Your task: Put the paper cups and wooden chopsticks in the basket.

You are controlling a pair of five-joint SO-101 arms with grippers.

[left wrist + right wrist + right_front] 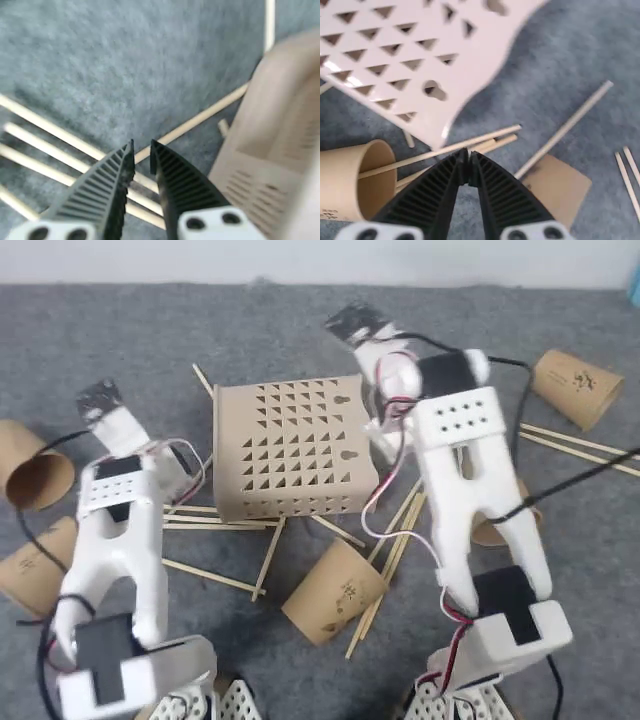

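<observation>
- No part of the task looks done. The basket [290,450] sits at the centre of the high view with a perforated wall facing up. No opening shows from above, and I see nothing inside it.
- Five paper cups are out on the grey carpet [250,330], at least four of them on their sides:
  - left cup [35,475] at the left edge
  - lower-left cup [35,568] just below it
  - centre cup [335,592] below the basket
  - upper-right cup [578,387]
  - hidden cup [487,533], partly under the right arm [470,470]
- The centre cup's long axis runs from lower left to upper right. The upper-right cup's runs from upper left to lower right.
- The wooden chopsticks are scattered:
  - left bundle [215,517] lies nearly level below the basket's lower left corner
  - diagonal bundle [395,540] runs from lower left to upper right beside the centre cup
  - right pair [570,443] slopes gently down toward the right edge
- The left gripper [141,150] hangs over chopsticks beside the basket. Its jaws are almost together and hold nothing.
- The right gripper [468,161] has its jaws closed on nothing, above chopsticks near the basket's edge.
</observation>
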